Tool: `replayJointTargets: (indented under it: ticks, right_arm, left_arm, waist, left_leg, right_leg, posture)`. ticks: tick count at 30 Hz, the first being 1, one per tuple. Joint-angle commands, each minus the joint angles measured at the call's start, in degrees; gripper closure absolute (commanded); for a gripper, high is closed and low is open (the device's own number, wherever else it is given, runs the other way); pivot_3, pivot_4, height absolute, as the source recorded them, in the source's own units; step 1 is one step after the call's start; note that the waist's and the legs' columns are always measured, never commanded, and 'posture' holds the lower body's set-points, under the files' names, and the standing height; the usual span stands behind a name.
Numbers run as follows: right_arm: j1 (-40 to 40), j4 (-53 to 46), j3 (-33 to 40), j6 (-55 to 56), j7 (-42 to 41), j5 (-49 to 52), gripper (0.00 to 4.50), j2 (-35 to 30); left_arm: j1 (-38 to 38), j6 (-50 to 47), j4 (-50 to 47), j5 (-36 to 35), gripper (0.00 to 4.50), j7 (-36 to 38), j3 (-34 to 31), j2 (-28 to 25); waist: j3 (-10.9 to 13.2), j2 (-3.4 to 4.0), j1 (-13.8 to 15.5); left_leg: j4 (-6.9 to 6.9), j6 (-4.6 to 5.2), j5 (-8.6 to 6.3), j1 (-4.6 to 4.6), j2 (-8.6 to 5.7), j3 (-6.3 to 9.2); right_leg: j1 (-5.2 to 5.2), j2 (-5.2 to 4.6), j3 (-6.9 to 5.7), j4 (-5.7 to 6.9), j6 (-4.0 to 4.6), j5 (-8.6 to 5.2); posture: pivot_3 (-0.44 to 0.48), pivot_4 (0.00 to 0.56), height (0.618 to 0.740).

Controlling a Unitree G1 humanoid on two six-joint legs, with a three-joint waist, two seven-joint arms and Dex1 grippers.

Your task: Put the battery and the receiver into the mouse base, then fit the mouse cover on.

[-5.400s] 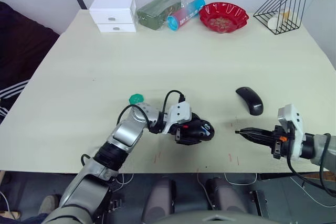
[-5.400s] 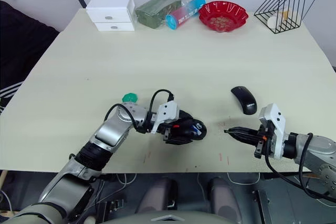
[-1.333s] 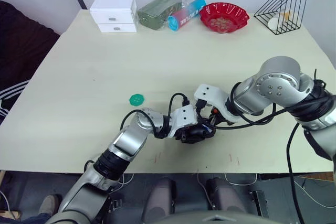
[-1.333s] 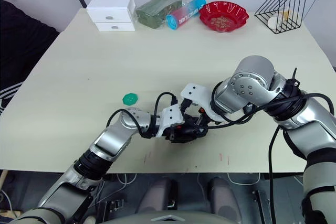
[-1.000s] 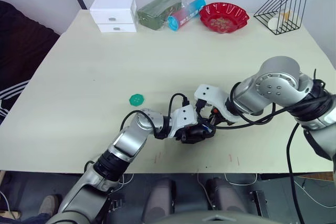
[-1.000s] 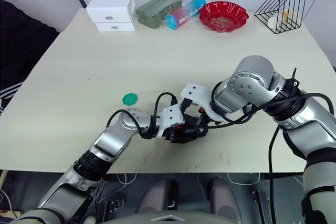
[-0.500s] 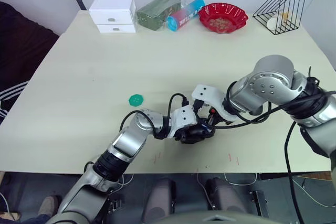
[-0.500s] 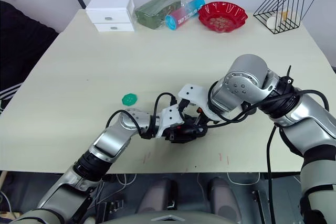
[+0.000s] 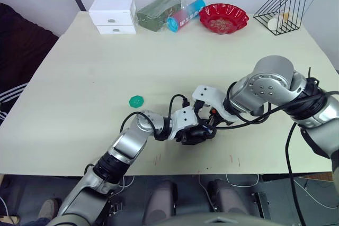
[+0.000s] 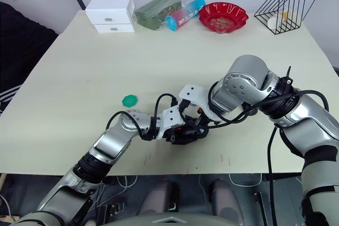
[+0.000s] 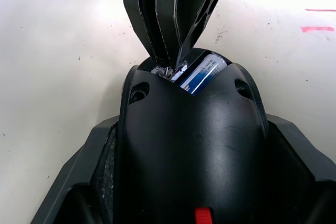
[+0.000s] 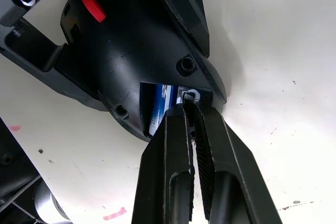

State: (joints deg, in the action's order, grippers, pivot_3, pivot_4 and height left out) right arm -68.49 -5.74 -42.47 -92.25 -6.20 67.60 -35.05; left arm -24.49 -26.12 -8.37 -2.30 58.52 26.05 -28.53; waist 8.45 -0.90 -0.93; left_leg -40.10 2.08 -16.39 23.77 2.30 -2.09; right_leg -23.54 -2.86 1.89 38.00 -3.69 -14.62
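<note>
1. Near the table's (image 9: pixel 63 130) front edge, with bare tabletop all round, the left gripper (image 9: pixel 195 133) clamps the mouse base (image 11: pixel 191 145).
2. The right gripper (image 12: pixel 189 109), nearly closed, pinches a small receiver (image 12: pixel 187 97) in the base's slot beside the battery (image 11: pixel 203 70).

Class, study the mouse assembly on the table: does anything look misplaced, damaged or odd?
Nothing stands out. The left gripper holds the mouse base on the table; a blue-and-white battery lies in its bay, and the right gripper has its closed tips at the slot beside the battery.
</note>
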Motion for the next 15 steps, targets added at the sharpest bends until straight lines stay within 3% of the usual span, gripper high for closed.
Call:
replayJointTargets:
  ticks: [1,12,13,15]
  right_arm:
    - [0.0,-0.56,-1.23,-0.25,-0.36,-2.1,4.5,0.53]
    - [0.64,-2.7,-1.37,-0.25,-3.06,-4.67,4.5,-0.1]
    - [0.68,-2.94,-1.44,-0.25,-3.38,-4.88,3.97,-0.21]
    - [1.13,-2.81,-0.71,-0.25,-3.44,-4.96,3.56,-0.1]
  left_arm:
    - [1.47,-1.15,0.6,1.27,1.48,0.13,2.72,-0.16]
    - [1.4,-1.14,0.83,1.21,1.48,0.15,2.7,-0.06]
    - [1.3,-1.09,0.94,1.23,1.48,0.17,2.7,-0.03]
    - [1.22,-0.99,1.02,1.29,1.48,0.21,2.71,-0.07]
  waist:
    - [0.0,0.0,0.0]
    - [0.0,0.0,0.0]
    - [0.0,0.0,0.01]
    - [0.01,0.01,0.02]
  left_leg:
    - [0.0,0.0,0.0,0.0,0.0,0.0]
    - [0.01,0.0,0.0,0.0,0.01,0.01]
    - [0.01,0.0,0.0,0.0,0.02,0.01]
    - [0.01,0.0,0.0,0.04,0.02,0.01]
  right_leg:
    - [0.0,0.0,0.0,0.0,0.0,0.0]
    - [0.0,0.0,0.0,-0.01,0.01,0.0]
    - [0.0,0.0,-0.01,-0.01,0.01,0.0]
    - [-0.02,-0.01,-0.01,-0.02,0.01,0.0]
  posture:
    - [0.0,0.15,0.74]
    - [0.0,0.15,0.74]
    - [0.0,0.15,0.74]
    - [0.0,0.15,0.74]
